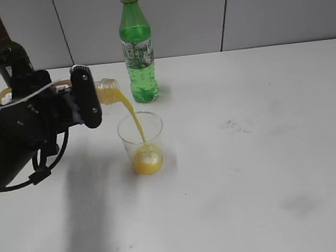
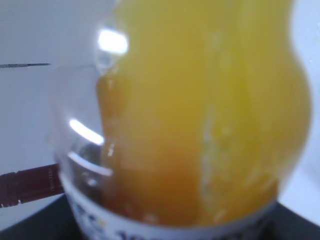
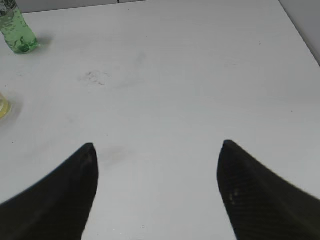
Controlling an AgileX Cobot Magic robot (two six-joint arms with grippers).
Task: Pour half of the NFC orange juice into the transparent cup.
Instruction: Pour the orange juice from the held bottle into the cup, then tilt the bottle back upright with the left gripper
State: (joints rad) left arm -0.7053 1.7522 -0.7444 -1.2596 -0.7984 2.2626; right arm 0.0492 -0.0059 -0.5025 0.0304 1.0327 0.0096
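Note:
My left gripper point(image 1: 86, 104) is shut on the NFC orange juice bottle point(image 1: 109, 91) and holds it tipped on its side, neck to the right, above the transparent cup point(image 1: 141, 141). A thin stream of juice runs from the neck into the cup, which has juice in its bottom. The left wrist view is filled by the bottle point(image 2: 200, 120), blurred, with its white label at the bottom. My right gripper point(image 3: 157, 150) is open and empty over bare table; it does not show in the exterior view. The cup's edge shows at the left border of the right wrist view point(image 3: 2, 107).
A tall green soda bottle point(image 1: 137, 48) stands behind the cup, also in the right wrist view point(image 3: 17, 30). A dark wine bottle point(image 1: 7, 52) stands at the back left behind my left arm. The white table point(image 1: 266, 152) has faint smudges.

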